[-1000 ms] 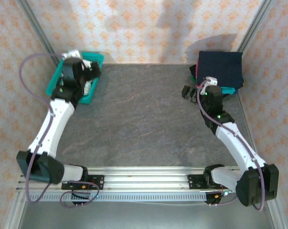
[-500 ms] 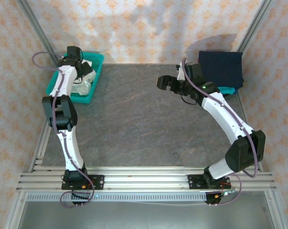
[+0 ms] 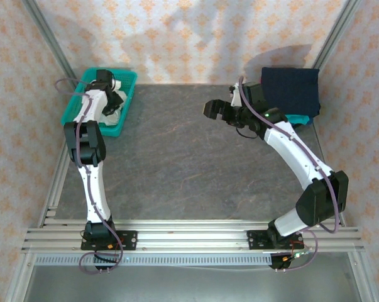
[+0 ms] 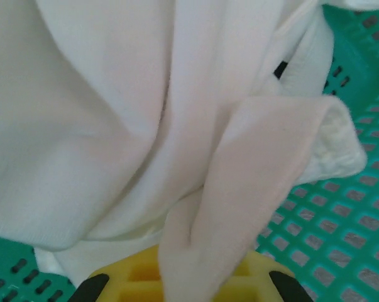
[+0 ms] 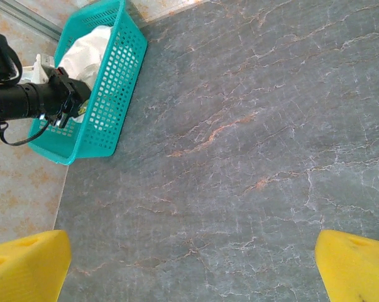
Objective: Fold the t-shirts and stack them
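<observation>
The grey surface lies bare in the middle; the teal basket sits at its far left corner; a folded navy t-shirt tops the stack at the far right; the white t-shirt lies bunched inside the basket. Our left pincer reaches into it, pressed together on a fold of white cloth, as far as we can judge; our right pincer hovers spread above the surface. We take the step to be lifting the shirt out; we should pinch firmly, raise it clear of the basket rim, and carry it to mid-surface, where the right can take a second corner.
</observation>
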